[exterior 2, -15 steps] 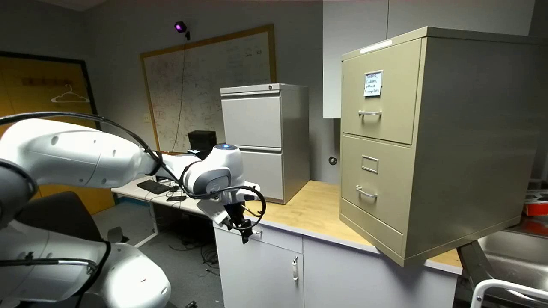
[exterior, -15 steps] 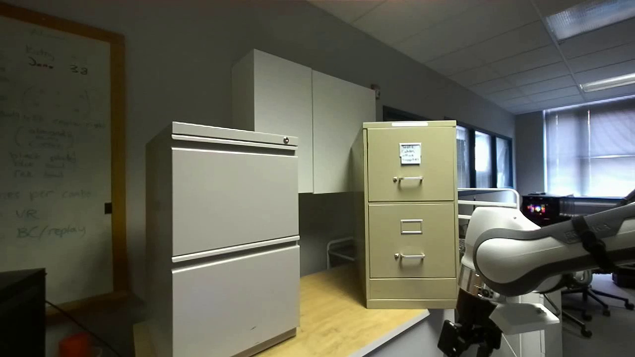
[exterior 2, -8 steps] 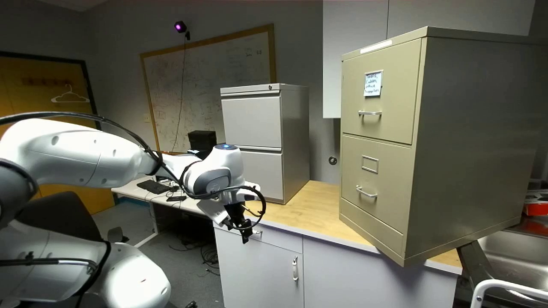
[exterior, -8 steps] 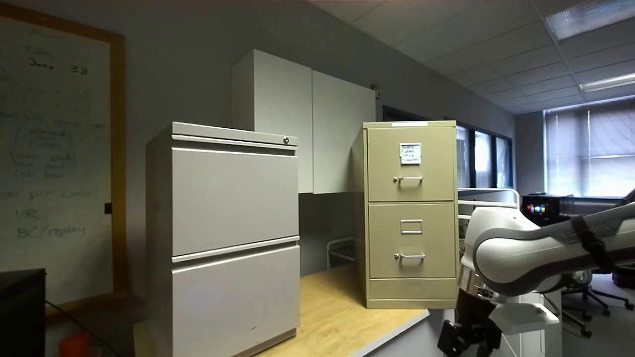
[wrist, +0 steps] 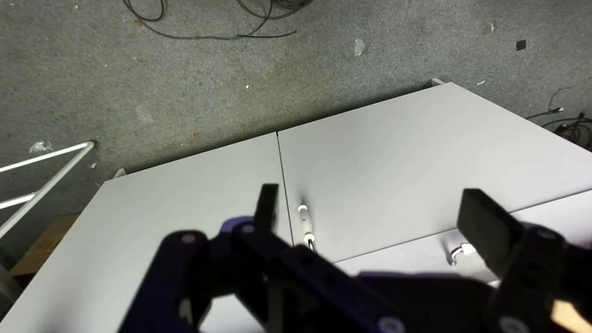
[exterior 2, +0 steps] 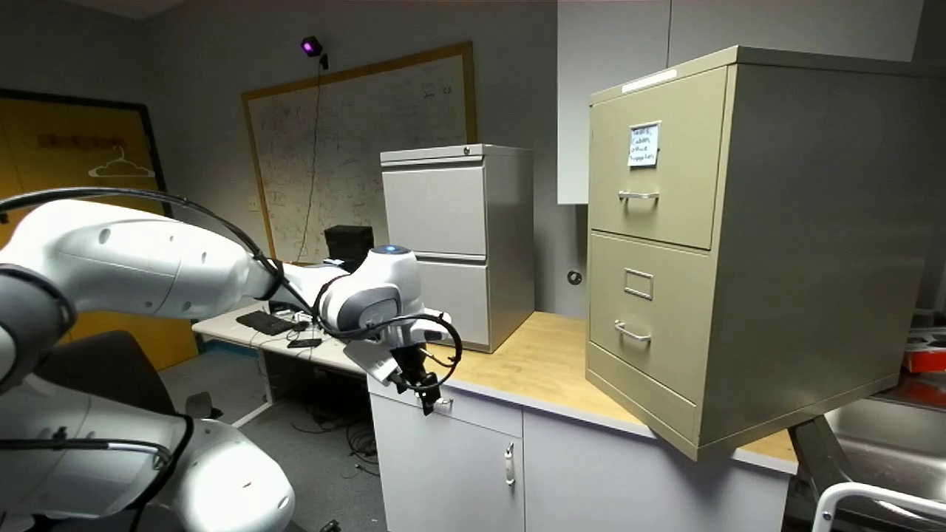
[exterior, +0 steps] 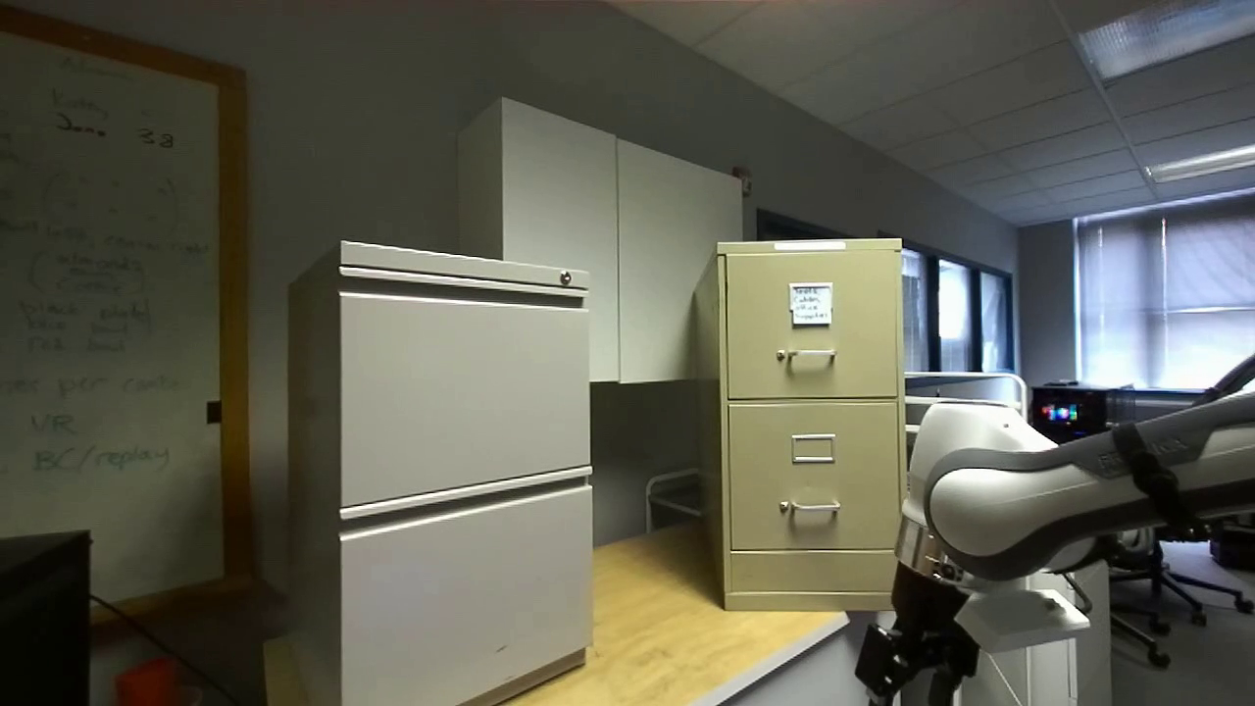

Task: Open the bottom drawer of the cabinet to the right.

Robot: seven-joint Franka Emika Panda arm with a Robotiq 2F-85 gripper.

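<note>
The tan cabinet (exterior: 814, 577) stands on the wooden counter in both exterior views, its side facing me in an exterior view (exterior 2: 813, 244). Its bottom drawer (exterior: 760, 466) is shut flush and has a silver handle (exterior: 814, 507). The drawer (exterior 2: 665, 295) and handle (exterior 2: 633, 332) also show in an exterior view. My gripper (exterior 2: 425, 399) hangs apart from the cabinet, in front of the counter and below its top, pointing down. In the wrist view my gripper (wrist: 372, 203) is open, with nothing between its fingers. The tan cabinet and its drawer are out of the wrist view.
A pale-grey two-drawer cabinet (exterior: 466, 392) stands on the wooden counter (exterior: 667, 588). Grey counter doors (exterior 2: 458, 458) carry a white handle (wrist: 305, 222). White wall cupboards (exterior: 677, 265) hang behind. A white metal rail (exterior 2: 879, 496) stands near the tan cabinet.
The arm and gripper have shifted slightly: left in an exterior view, right and a little up in an exterior view. The tan cabinet and its drawers have not moved.
</note>
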